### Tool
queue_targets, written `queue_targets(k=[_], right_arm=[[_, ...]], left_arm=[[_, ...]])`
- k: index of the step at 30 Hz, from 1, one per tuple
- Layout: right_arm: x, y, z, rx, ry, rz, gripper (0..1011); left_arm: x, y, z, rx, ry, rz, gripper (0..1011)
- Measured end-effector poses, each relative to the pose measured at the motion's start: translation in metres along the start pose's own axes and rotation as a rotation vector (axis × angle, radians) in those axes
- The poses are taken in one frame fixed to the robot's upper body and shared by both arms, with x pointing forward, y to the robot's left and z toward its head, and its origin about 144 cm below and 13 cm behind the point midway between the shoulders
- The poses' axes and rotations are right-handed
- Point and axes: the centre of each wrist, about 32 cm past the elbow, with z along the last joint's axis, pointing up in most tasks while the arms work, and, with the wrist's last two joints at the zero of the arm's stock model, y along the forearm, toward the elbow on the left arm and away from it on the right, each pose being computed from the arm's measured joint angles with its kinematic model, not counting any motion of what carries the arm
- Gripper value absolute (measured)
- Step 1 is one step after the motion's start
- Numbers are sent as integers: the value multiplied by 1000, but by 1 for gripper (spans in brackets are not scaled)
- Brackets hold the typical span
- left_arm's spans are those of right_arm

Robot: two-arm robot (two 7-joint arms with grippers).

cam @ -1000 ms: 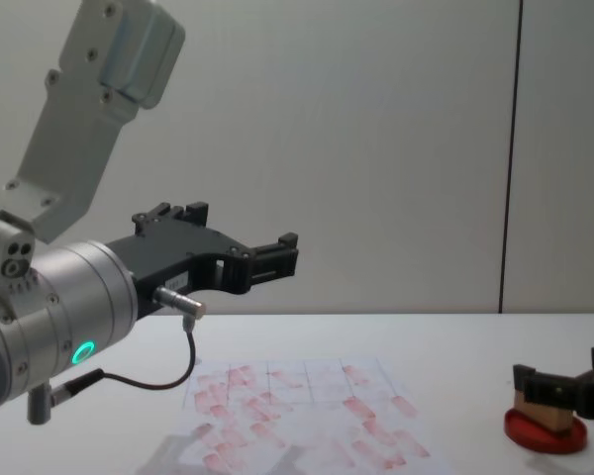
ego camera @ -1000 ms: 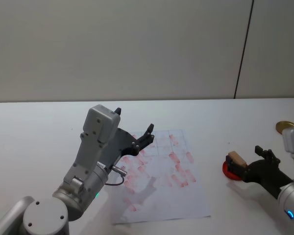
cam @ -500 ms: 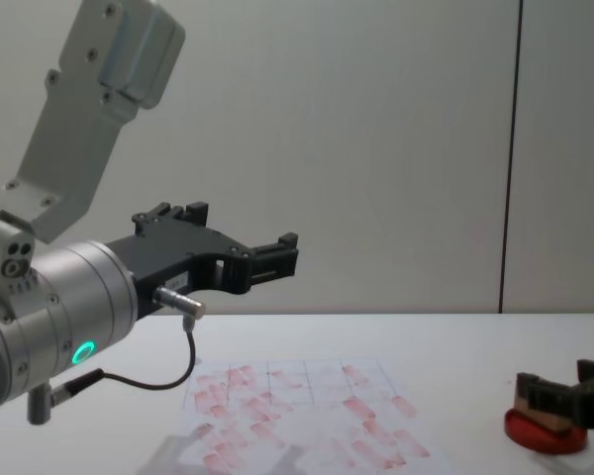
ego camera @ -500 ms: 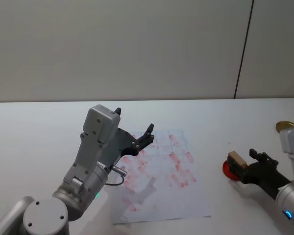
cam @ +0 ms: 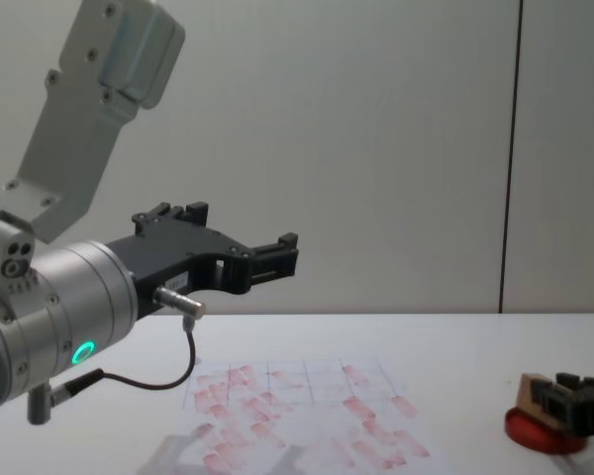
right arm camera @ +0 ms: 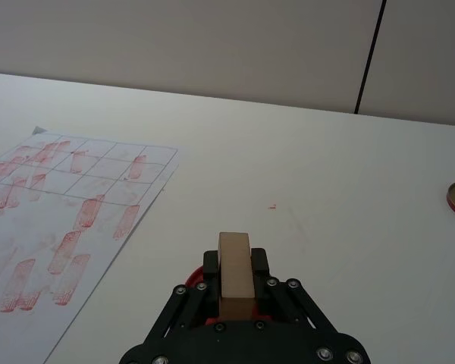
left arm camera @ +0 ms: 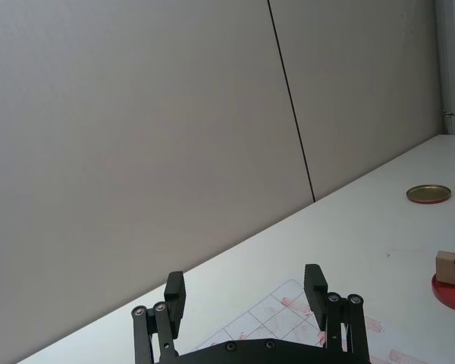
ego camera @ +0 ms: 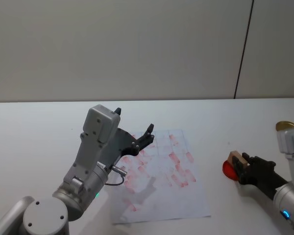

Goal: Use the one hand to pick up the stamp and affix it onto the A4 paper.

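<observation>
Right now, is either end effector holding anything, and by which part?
The right end effector grips the stamp by two opposite sides, over the ink pad. The left end effector is open, empty.

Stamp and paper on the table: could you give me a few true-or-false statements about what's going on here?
1. The stamp stands on the red ink pad. True.
2. The right gripper has a finger on either side of the stamp. True.
3. The A4 paper is blank. False: red stamp marks cover it.
4. The left gripper holds the stamp. False: it is open and empty, raised above the A4 paper.
</observation>
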Motion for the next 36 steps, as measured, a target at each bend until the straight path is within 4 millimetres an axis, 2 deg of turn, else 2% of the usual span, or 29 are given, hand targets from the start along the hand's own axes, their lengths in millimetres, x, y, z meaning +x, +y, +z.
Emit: queue_targets(k=[5,17,26,36], right_arm=[[0,2,-1,-1,4,3,217],[-2,4,-1,27,4,16,217],[-10,3,11,107,-30,55,218],[-27,2,27,158,-57,147,218]], left_arm=[[0,0,0,0,0,0,993],[0,0,0,0,0,0,993],[0,0,0,0,0,0,993],[0,0,0,0,0,0,993]])
